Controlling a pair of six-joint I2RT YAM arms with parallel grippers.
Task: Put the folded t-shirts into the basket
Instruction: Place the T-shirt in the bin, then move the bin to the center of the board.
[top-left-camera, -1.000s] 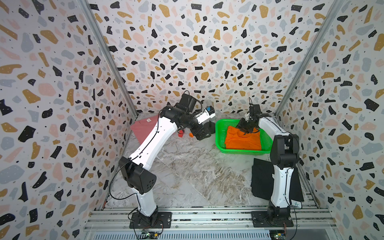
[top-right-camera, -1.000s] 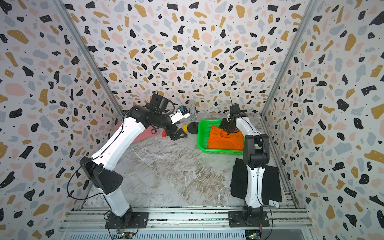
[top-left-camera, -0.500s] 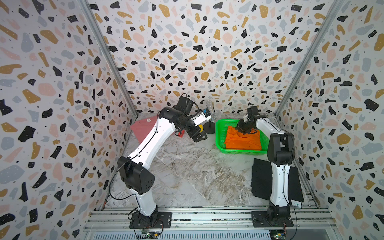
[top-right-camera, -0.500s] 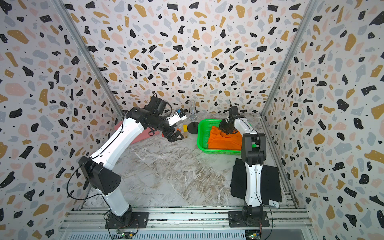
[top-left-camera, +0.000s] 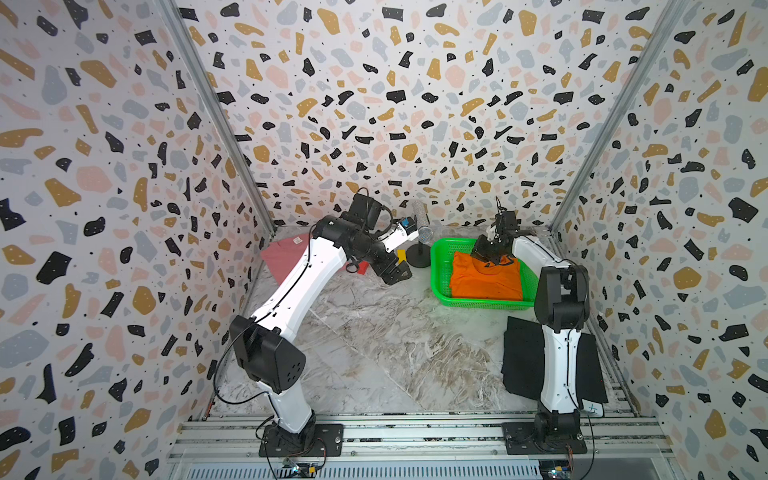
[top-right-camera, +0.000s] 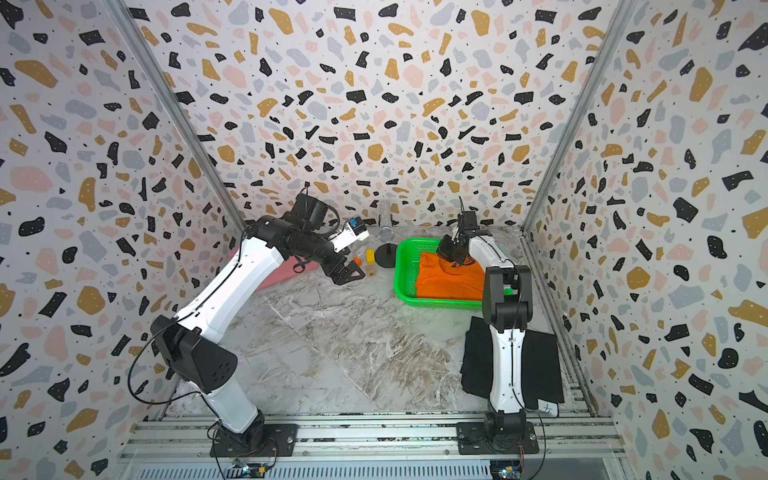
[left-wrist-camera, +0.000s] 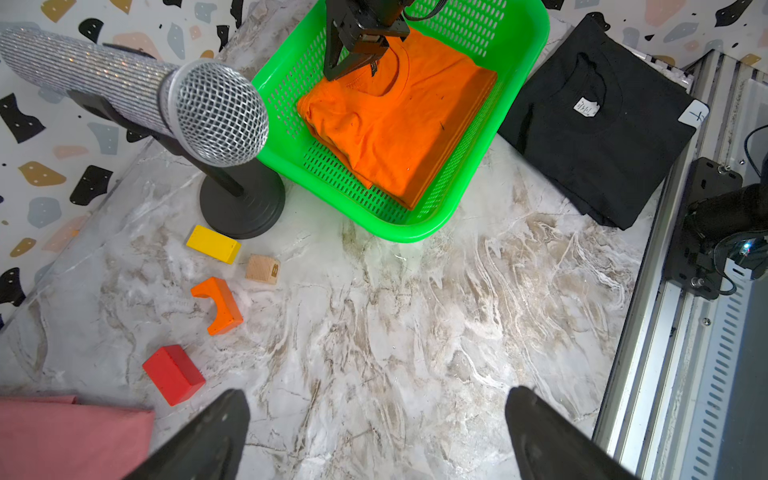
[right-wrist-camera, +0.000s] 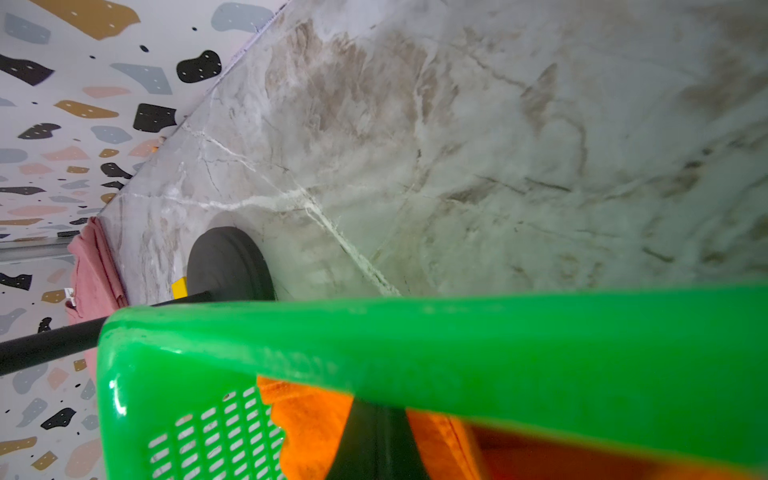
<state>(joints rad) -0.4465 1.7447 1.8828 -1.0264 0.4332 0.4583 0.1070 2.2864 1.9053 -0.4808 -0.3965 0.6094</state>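
Orange shirt (top-left-camera: 486, 282) lies lengthwise in basket (top-left-camera: 478, 304), collar toward back wall. Right gripper (top-left-camera: 490, 264) jaws clenched at collar; left gripper (left-wrist-camera: 376, 395) jaws released.

A glittery microphone (left-wrist-camera: 166, 91) is resting on a black stand (left-wrist-camera: 249, 208). Beside it, a yellow block (left-wrist-camera: 213, 244), wooden cube (left-wrist-camera: 262, 269), orange arch (left-wrist-camera: 218, 305) and red block (left-wrist-camera: 173, 374) are lying on the marble counter (left-wrist-camera: 415, 332).

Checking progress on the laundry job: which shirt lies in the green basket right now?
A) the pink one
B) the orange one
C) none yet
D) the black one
B: the orange shirt lies inside the green basket, while the black shirt and the pink shirt lie outside it.
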